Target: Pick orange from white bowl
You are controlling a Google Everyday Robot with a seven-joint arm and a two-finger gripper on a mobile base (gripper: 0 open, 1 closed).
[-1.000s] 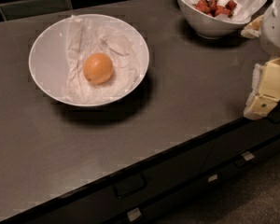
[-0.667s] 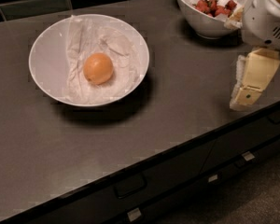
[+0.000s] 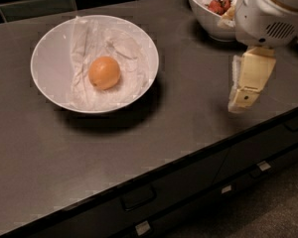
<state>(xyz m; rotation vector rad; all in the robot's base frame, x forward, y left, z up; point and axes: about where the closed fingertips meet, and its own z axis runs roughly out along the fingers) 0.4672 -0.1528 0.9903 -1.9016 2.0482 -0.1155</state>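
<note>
The orange (image 3: pixel 104 73) lay on crinkled paper (image 3: pixel 92 38) in the white bowl (image 3: pixel 45 68), at the left of the dark bench (image 3: pixel 179 128). Well apart to its right, the gripper (image 3: pixel 242 102) hung well above the bench, pointing down. It was wide open.

Smooth round orange (image 3: pixel 104 73), uniform orange-yellow skin, sitting near the middle of the wide, shallow white bowl (image 3: pixel 47 58), on its crinkled translucent paper lining (image 3: pixel 89 38), bowl upright on the dark surface (image 3: pixel 179 133), pincer (image 3: pixel 241 102) hanging well apart to its right
</note>
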